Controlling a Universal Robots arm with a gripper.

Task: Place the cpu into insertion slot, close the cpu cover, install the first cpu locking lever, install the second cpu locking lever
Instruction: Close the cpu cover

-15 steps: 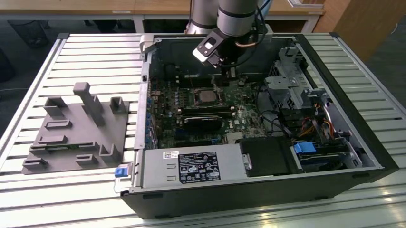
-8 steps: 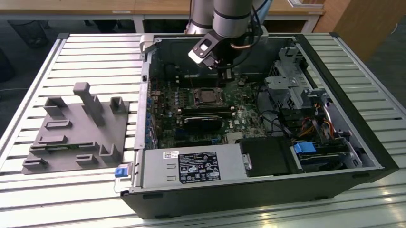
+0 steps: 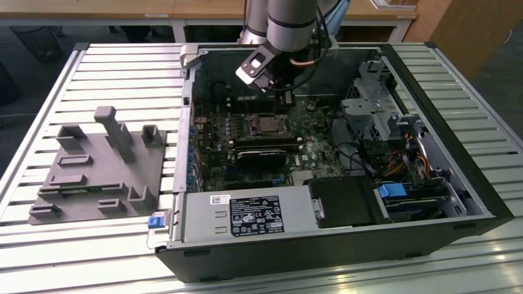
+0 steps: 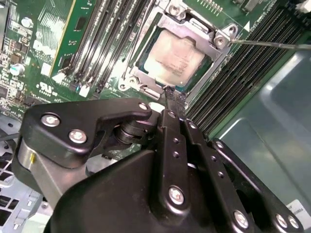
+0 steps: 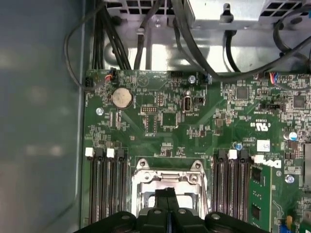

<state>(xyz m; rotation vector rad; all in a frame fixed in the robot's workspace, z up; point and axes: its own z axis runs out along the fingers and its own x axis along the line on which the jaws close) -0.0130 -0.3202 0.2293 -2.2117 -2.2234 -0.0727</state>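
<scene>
The cpu (image 4: 177, 58) lies flat in the insertion slot (image 3: 266, 124), its silvery face showing through the cut-out of the cpu cover (image 4: 197, 24), which rests down over it. A thin metal locking lever (image 4: 272, 45) runs out from one corner of the socket across the memory slots. My gripper (image 4: 170, 92) is shut, its two black fingers pressed together with nothing between them, the tips right at the socket's edge. In the first wrist view the gripper (image 5: 166, 193) stands over the slot's metal frame (image 5: 167, 175). In the exterior view the gripper (image 3: 274, 89) hangs inside the open case just behind the slot.
Long black memory slots (image 5: 107, 189) flank the socket on both sides. A black block (image 3: 261, 156) sits in front of it, a power supply (image 3: 245, 217) nearer still. Cables and a drive cage (image 3: 384, 116) fill the exterior view's right. A grey fixture (image 3: 98, 171) lies outside the case.
</scene>
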